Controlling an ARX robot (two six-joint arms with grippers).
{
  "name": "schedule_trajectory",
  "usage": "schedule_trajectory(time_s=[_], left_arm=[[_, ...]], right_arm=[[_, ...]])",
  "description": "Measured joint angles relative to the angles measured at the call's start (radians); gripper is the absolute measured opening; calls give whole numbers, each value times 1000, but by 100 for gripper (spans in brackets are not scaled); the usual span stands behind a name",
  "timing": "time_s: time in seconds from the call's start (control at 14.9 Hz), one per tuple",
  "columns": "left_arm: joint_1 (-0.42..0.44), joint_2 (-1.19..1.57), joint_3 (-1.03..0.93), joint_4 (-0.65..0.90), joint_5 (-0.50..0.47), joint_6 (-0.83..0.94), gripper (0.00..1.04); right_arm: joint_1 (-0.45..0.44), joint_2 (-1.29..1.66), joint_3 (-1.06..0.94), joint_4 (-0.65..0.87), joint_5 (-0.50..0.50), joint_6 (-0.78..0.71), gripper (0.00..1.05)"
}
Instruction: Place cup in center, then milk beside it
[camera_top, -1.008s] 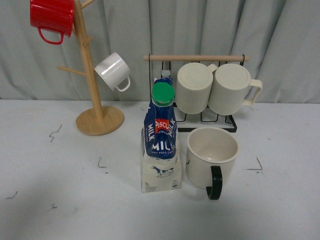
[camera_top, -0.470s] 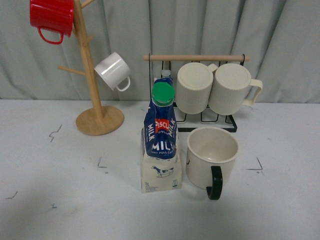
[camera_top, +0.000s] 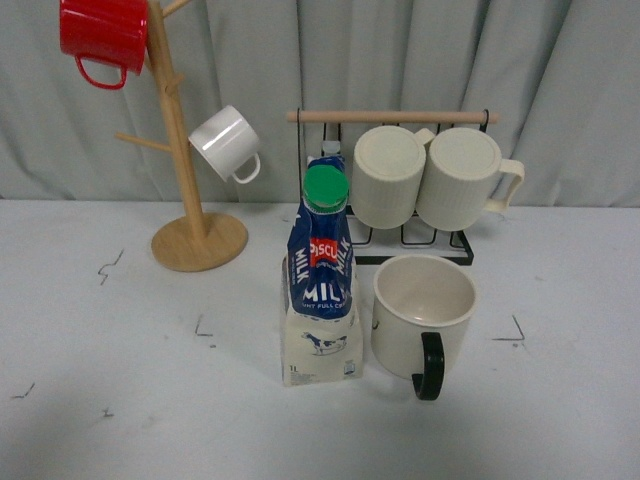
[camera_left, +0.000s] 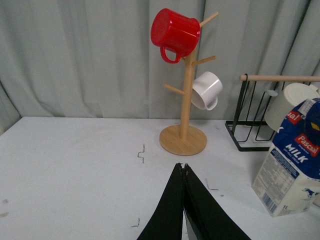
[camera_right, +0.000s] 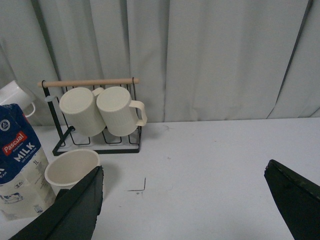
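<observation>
The cup (camera_top: 423, 314), a wide cream-white mug with a black handle toward me, stands upright near the table's middle. It also shows in the right wrist view (camera_right: 71, 171). The milk (camera_top: 322, 280), a blue and cream carton with a green cap, stands upright just left of the cup, close beside it. It also shows in the left wrist view (camera_left: 293, 163) and the right wrist view (camera_right: 20, 162). My left gripper (camera_left: 184, 166) is shut and empty, well left of the carton. My right gripper (camera_right: 185, 175) is wide open and empty, right of the cup. Neither gripper shows in the front view.
A wooden mug tree (camera_top: 183, 150) at the back left holds a red mug (camera_top: 103, 36) and a small white mug (camera_top: 228, 143). A black wire rack (camera_top: 420, 240) behind the cup holds two ribbed cream mugs (camera_top: 430, 178). A grey curtain hangs behind the table.
</observation>
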Motion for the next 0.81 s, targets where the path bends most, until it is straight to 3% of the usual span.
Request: schedule_trajectory(time_s=[0.13,0.67,0.81], left_arm=[[0,0,0,2,1,0,2],[0,0,0,5,1,0,98],[0,0,0,5,1,1,98]], right_arm=[[0,0,0,0,0,0,98],[0,0,0,0,0,0,98],[0,0,0,0,0,0,98]])
